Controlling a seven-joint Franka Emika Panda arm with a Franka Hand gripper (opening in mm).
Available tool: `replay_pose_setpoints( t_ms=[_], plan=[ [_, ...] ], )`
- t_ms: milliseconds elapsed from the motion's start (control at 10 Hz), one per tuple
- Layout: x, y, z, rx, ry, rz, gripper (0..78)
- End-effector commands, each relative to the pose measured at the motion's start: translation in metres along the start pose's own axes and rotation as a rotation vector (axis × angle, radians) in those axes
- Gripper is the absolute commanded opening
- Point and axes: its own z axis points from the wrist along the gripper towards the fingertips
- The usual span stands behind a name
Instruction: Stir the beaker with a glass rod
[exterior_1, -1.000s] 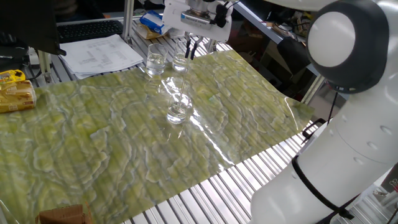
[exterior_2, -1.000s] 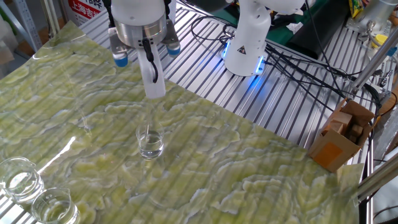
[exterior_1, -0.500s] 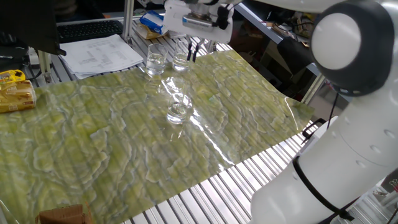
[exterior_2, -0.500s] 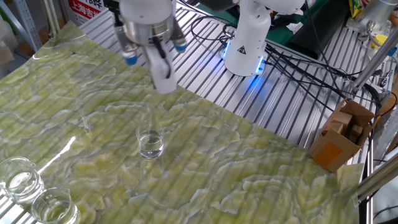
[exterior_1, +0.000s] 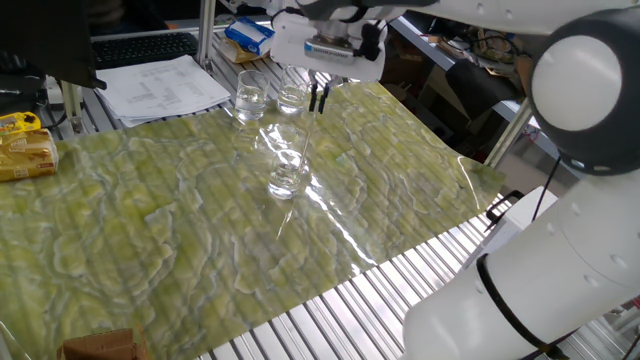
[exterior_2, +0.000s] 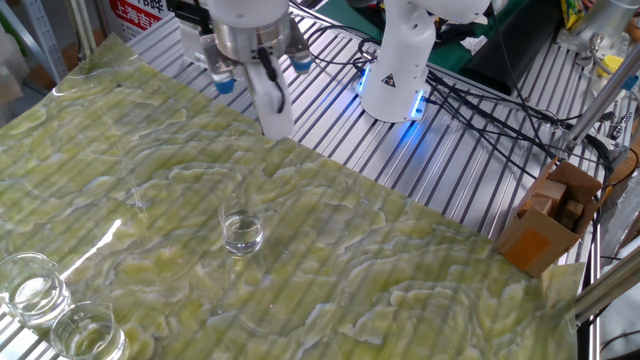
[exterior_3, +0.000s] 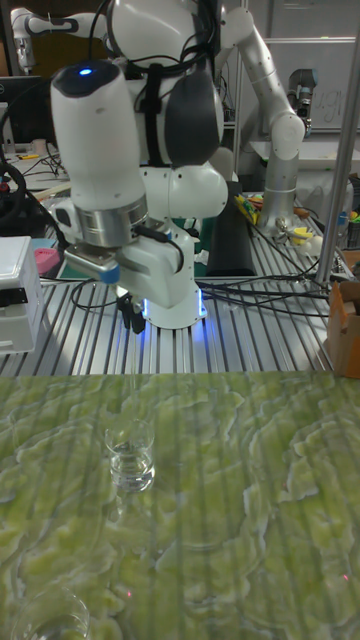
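Observation:
The beaker (exterior_1: 287, 177) is a small clear glass with a little liquid, standing on the green patterned mat (exterior_1: 150, 230); it also shows as the beaker (exterior_2: 242, 232) and the beaker (exterior_3: 131, 462). My gripper (exterior_1: 318, 97) hangs above and to the right of it, fingers close together. The glass rod (exterior_1: 306, 138) is a faint thin line slanting from the fingers down into the glass. In the other fixed view the gripper (exterior_2: 272, 112) is up and right of the beaker. In the tall view the gripper (exterior_3: 133, 317) is almost straight above it, the glass rod (exterior_3: 134, 385) barely visible.
Two more clear beakers (exterior_1: 250, 95) (exterior_1: 291, 98) stand at the mat's far edge, just behind the gripper. Papers (exterior_1: 165, 88) and a yellow packet (exterior_1: 25, 150) lie to the left. A cardboard box (exterior_2: 548, 220) and another robot's base (exterior_2: 400, 60) sit on the slatted table.
The gripper has swung sideways, to the right in both fixed views, off the spot straight above the beaker. The rod now leans more. The beaker has stayed put.

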Motion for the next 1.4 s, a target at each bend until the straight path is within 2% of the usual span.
replay_pose_setpoints(
  t_ms=[100,200,300,500,600,700,1000,1300,1400],
  plan=[
    [-0.02,0.021,-0.009,-0.124,0.067,0.134,1.2],
    [-0.028,0.026,-0.009,-0.127,0.059,0.153,1.2],
    [-0.038,0.032,-0.008,-0.127,0.039,0.158,1.2],
    [-0.057,0.034,-0.002,-0.041,-0.039,0.049,1.2],
    [-0.06,0.034,-0.001,-0.037,-0.045,0.036,1.2],
    [-0.062,0.033,-0.001,-0.011,-0.06,0.0,1.2],
    [-0.061,0.032,-0.006,0.026,-0.088,-0.065,1.2],
    [-0.058,0.029,-0.009,0.046,-0.091,-0.092,1.2],
    [-0.052,0.024,-0.009,0.052,-0.09,-0.105,1.2]
  ],
)
